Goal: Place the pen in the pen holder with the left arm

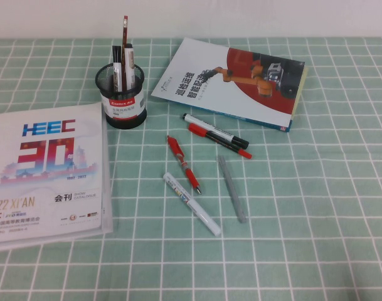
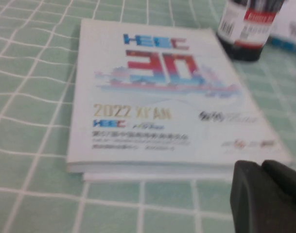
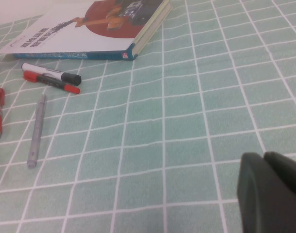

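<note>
Lying flat on the table, the pen [image 1: 191, 203] waits near the pen holder [image 1: 122, 93]. The left gripper [image 2: 267, 196] and right gripper [image 3: 271, 191] hang back (jaws: shut), leaving room.

Light was bright, even and diffuse, casting only faint shadows beside the black wire-mesh pen holder [image 1: 123, 94] and the slim white pen [image 1: 191, 203] on the green checked tablecloth [image 1: 316, 207]. The high view was sharp. The left wrist view was soft and blurred, its white catalogue [image 2: 162, 97] hazy.
</note>
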`<move>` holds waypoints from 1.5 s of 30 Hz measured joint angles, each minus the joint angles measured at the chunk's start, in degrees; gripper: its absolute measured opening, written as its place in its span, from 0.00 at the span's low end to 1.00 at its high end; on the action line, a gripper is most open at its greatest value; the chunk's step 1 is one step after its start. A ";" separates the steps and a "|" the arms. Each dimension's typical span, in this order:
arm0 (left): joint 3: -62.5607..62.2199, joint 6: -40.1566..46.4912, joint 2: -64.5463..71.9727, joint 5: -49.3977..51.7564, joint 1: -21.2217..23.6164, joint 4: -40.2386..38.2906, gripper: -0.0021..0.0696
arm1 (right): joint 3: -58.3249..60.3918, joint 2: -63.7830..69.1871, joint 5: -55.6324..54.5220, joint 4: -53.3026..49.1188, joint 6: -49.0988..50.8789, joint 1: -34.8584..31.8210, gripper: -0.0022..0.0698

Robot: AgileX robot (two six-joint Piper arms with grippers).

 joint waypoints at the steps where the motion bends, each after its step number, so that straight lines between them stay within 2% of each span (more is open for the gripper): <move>1: 0.03 -0.88 0.00 -0.96 0.00 -1.26 0.03 | 0.00 0.00 0.00 0.00 0.00 0.00 0.00; 8: 0.03 -5.10 0.00 -12.75 0.00 -11.71 0.03 | 0.00 0.00 0.00 0.00 0.00 0.00 0.00; 16: -0.08 -6.81 0.00 -18.20 0.00 -14.01 0.03 | 0.00 0.00 0.00 0.00 0.00 0.00 0.00; 22: -10.79 -7.92 10.46 -9.29 0.00 -14.30 0.03 | 0.00 0.00 0.00 0.00 0.00 0.00 0.00; 26: -22.11 -6.01 23.45 1.79 0.00 -14.30 0.03 | 0.00 0.00 0.00 0.00 0.00 0.00 0.00; 30: -32.52 -0.38 36.22 13.50 0.00 -15.01 0.03 | 0.00 0.00 0.00 0.00 0.00 0.00 0.00; 35: -42.05 12.08 50.55 21.14 -0.64 -20.91 0.03 | 0.00 0.00 0.00 0.00 0.00 0.00 0.00; 39: -47.76 16.06 61.03 21.61 -5.06 -22.72 0.03 | 0.00 0.00 0.00 0.00 0.00 0.00 0.00; 45: -57.93 14.97 78.20 22.03 -13.39 -23.09 0.03 | 0.00 0.00 0.00 0.00 0.00 0.00 0.00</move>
